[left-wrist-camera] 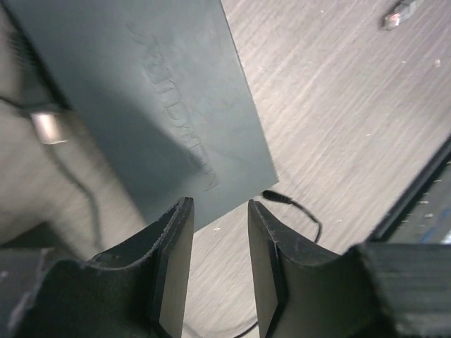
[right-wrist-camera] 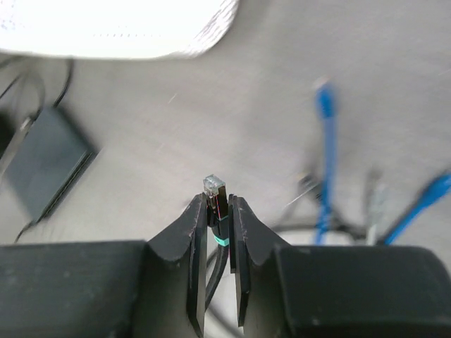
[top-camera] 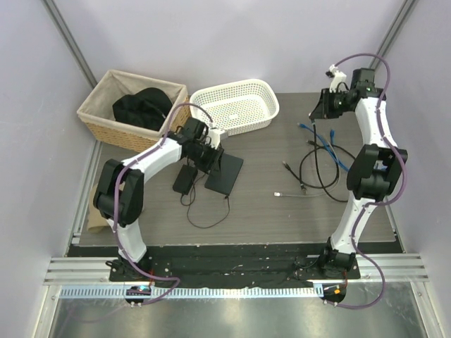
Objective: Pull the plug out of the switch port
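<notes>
Over the left-centre of the table [top-camera: 268, 211], the switch [top-camera: 224, 172] lies flat just beside the power brick [top-camera: 185, 179]. The left pincer [left-wrist-camera: 218, 260] is poised above one edge of it, fingers spread with nothing between them. That spot reads as bracing duty: close enough to pin the box should it slide. At the far right, well apart from the switch, the right pincer [right-wrist-camera: 218, 201] hangs high off the table and pinches the plug [right-wrist-camera: 214, 186] just behind its clear head — a grip suited to a straight pull. With plug and switch this far apart, the pull looks done.
</notes>
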`<state>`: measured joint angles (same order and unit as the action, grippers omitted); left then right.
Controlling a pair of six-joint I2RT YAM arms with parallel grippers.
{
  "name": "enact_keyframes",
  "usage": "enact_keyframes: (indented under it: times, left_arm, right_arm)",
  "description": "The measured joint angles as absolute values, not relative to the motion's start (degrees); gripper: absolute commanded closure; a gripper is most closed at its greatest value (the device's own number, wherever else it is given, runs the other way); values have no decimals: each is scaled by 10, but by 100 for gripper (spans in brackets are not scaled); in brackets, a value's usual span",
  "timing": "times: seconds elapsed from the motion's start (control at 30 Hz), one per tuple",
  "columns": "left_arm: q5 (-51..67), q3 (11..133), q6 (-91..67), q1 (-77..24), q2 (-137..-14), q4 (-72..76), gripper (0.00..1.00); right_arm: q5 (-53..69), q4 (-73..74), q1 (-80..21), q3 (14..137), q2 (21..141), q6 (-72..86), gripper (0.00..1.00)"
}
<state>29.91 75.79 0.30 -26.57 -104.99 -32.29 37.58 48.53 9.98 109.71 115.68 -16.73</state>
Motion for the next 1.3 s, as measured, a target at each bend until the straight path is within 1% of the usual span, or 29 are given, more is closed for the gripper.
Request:
enact_keyframes:
  times: [0.07, 0.17, 0.2, 0.27, 0.3, 0.33, 0.37, 0.4, 0.47, 0.53, 0.67, 0.73, 0.8, 0.87, 0.93, 1.0, 1.1, 1.2, 1.3]
  left_arm:
    - [283, 768, 30, -266, -1039, -336, 59]
    - [262, 779, 69, -266, -1027, -356, 57]
    - [254, 782, 84, -266, -1021, -364, 51]
    - [241, 788, 111, -265, -1012, -383, 43]
    - [235, 794, 123, -265, -1008, -395, 35]
    - [228, 798, 131, -264, -1004, -405, 23]
    - [221, 802, 140, -261, -999, -411, 13]
    - [215, 803, 147, -259, -992, -415, 1]
    - [204, 803, 155, -252, -968, -422, 0]
    - [193, 805, 159, -241, -944, -423, 0]
    - [164, 834, 155, -216, -891, -420, 0]
    - [151, 844, 150, -206, -861, -411, 0]
    - [139, 841, 141, -194, -825, -405, 0]
    - [130, 826, 136, -183, -786, -400, 0]
    - [124, 791, 128, -168, -739, -394, 0]
    - [118, 745, 118, -145, -694, -393, 0]
    - [111, 662, 104, -104, -629, -393, 0]
    - [103, 588, 93, -68, -568, -402, 0]
    - [94, 545, 84, -47, -514, -417, 0]
  right_arm:
    - [357, 464, 103, 1131, 1185, -147, 98]
    - [331, 429, 98, 1139, 1228, -115, 69]
    - [324, 424, 96, 1139, 1242, -104, 43]
    - [306, 418, 92, 1139, 1267, -89, 28]
    - [298, 416, 90, 1140, 1273, -85, 1]
    - [285, 417, 89, 1143, 1278, -84, 0]
    - [276, 420, 88, 1147, 1279, -81, 0]
    - [270, 421, 88, 1153, 1279, -84, 0]
    - [260, 398, 87, 1157, 1255, -88, 0]
    - [255, 366, 86, 1126, 1198, -88, 0]
    - [240, 277, 77, 992, 988, -68, 0]
    - [203, 242, 53, 939, 882, -57, 0]
    - [153, 223, 4, 883, 792, -54, 0]
    - [121, 225, -45, 837, 738, -54, 0]
    - [103, 244, -70, 802, 705, -50, 0]
    - [79, 270, -67, 771, 687, -43, 0]
    - [53, 311, -60, 737, 697, -35, 0]
    - [46, 349, -59, 724, 699, -34, 0]
    - [47, 355, -59, 723, 692, -32, 0]
